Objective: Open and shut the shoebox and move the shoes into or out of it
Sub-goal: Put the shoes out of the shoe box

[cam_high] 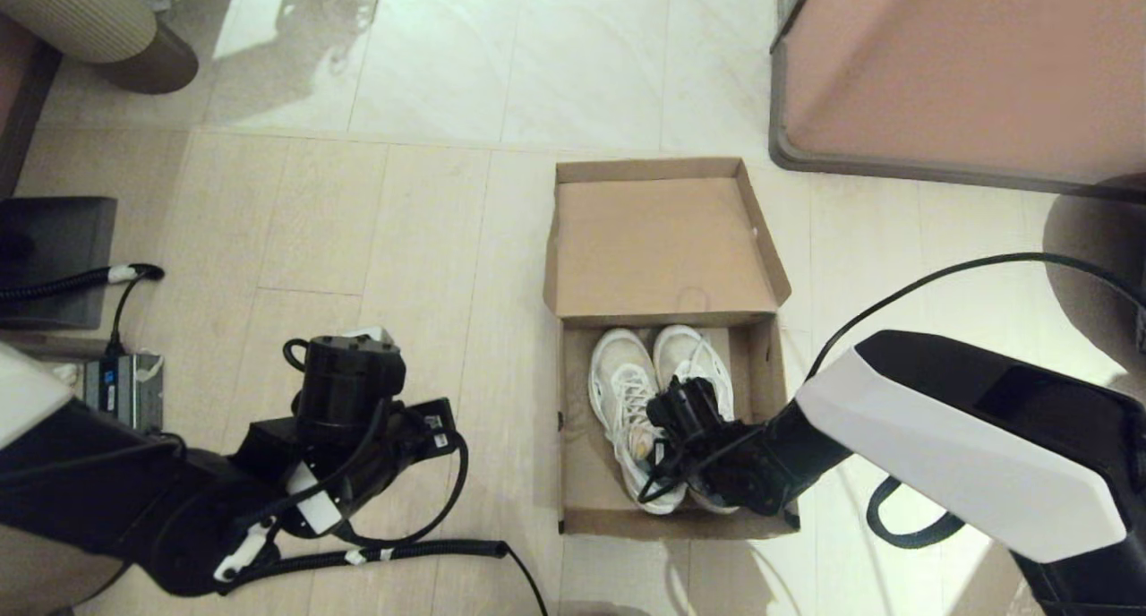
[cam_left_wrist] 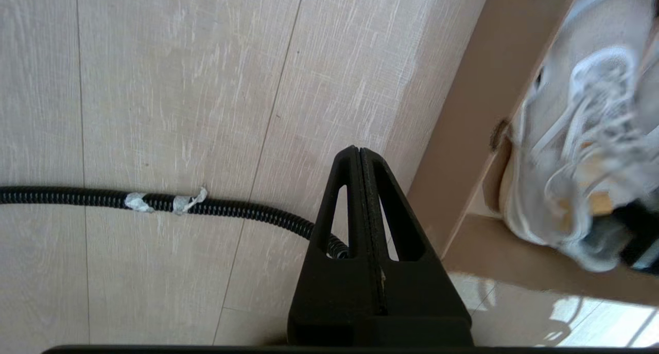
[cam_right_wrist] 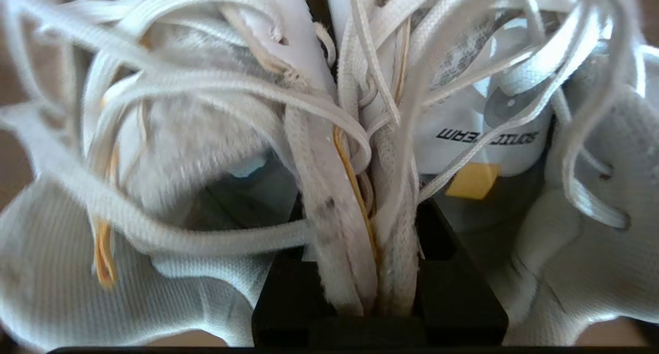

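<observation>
Nearest you, your left pincer (cam_left_wrist: 360, 158) hangs over bare floor (cam_high: 376, 240) to the left of the shoebox (cam_high: 577, 473), its fingers pressed flat together with nothing between them. A ribbed black cable (cam_left_wrist: 67, 197) runs across the floor under it. That arm is parked; leave it out of this.

Your right pincer (cam_high: 682, 412) is the one at work, reaching in from the right over the near right corner of the shoebox. It sits right on the shoes (cam_high: 627, 392), at the lace area where the two meet. In the right wrist view its fingers (cam_right_wrist: 453, 292) are narrowed on the two inner collars and a bunch of laces (cam_right_wrist: 370, 138), so it appears to hold both shoes at once.

What the next move turns on: the shoes lie side by side in the box, long axes running near to far, toes pointing far toward the lid (cam_high: 658, 240). The grip is at their middle seam, so in my judgement a straight lift should carry them level; pulling sideways risks catching the box wall.

Farther off, the lid lies folded back flat on the floor. The shoebox is open, and the shoes are not yet out.
</observation>
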Motion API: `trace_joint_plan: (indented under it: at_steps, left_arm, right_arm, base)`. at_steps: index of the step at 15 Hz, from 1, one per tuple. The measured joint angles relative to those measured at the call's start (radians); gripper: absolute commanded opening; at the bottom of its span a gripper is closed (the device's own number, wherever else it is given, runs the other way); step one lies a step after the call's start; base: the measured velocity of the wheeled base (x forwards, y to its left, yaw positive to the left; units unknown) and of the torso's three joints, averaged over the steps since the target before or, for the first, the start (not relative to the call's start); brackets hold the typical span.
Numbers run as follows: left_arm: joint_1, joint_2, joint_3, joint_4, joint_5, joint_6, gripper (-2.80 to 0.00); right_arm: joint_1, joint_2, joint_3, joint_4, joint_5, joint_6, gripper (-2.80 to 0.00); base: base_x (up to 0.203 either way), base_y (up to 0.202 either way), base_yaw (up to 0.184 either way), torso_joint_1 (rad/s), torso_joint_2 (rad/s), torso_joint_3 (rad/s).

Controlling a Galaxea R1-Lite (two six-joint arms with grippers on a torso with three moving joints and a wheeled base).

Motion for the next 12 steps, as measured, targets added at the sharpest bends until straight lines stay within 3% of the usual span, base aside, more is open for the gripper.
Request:
trace_joint_plan:
  at_steps: [4, 12]
  left_arm:
    - [0.002, -0.029, 0.000, 0.000, 0.010, -0.004, -2.80]
    - [0.021, -0.068, 0.003, 0.000, 0.014, -0.013, -2.80]
  right_arm:
    - [0.011, -0.132, 0.015, 0.124, 0.029, 0.025, -2.80]
    - [0.096, -0.542, 0.087, 0.605, 0.150, 0.235, -2.80]
  base:
    - [0.000, 0.000, 0.000, 0.000, 0.00, 0.000]
    - [0.000, 0.000, 0.000, 0.000, 0.00, 0.000]
